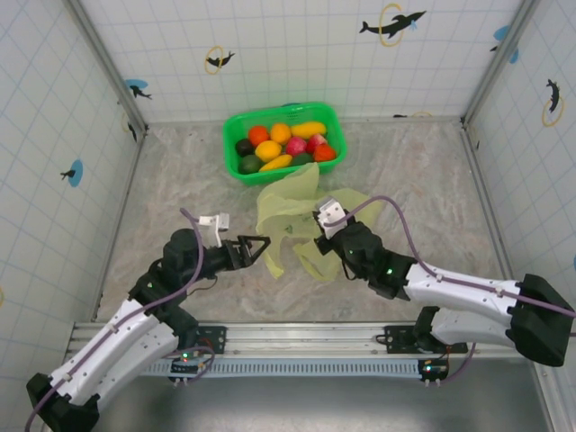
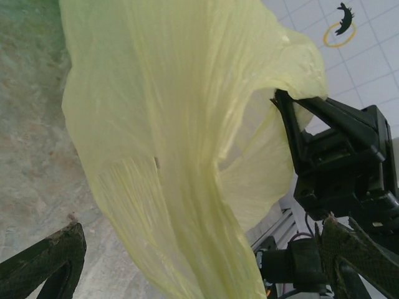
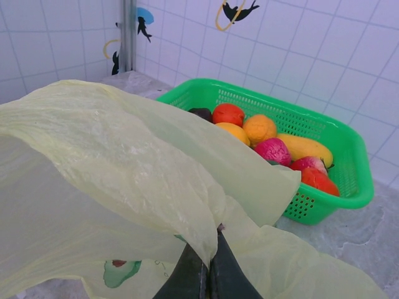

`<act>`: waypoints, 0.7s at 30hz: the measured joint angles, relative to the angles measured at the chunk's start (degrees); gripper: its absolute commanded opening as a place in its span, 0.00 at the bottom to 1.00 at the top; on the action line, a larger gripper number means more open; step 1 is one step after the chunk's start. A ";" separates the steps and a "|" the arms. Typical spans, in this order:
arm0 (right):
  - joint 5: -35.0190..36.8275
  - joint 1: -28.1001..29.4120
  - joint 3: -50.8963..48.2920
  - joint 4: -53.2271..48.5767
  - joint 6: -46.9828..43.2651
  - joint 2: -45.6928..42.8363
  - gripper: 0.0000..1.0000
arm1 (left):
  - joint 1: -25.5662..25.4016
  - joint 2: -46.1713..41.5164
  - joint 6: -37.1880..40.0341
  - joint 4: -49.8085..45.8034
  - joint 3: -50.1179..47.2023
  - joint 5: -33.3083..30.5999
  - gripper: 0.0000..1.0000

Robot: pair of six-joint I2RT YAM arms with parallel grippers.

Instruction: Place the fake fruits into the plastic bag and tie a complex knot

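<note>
Marbled tabletop holds the green basket of fake fruits; just before it we see the plastic bag. Our right wrist view reveals the right gripper pinching film; overhead, the left gripper gapes.

Bright, even light, faint shadows; the plastic bag glows translucent, slightly soft close up.

Film in the way

The plastic bag covers the green basket's near-left corner and parts of some fake fruits; the left wrist view cuts it off top and bottom.
</note>
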 measured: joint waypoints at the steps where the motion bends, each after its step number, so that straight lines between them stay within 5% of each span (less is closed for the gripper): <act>1: 0.13 -0.24 0.90 0.15 0.42 0.94 0.00 | 0.00 0.83 0.55 0.04 0.79 0.35 0.97; 14: -5.09 -8.63 8.59 0.11 13.42 7.65 0.00 | 0.00 -6.23 14.73 7.19 -5.25 2.34 0.95; 21: -8.96 -9.25 11.58 -0.22 16.63 9.57 0.00 | 0.00 -7.17 27.69 10.27 -6.08 4.11 0.86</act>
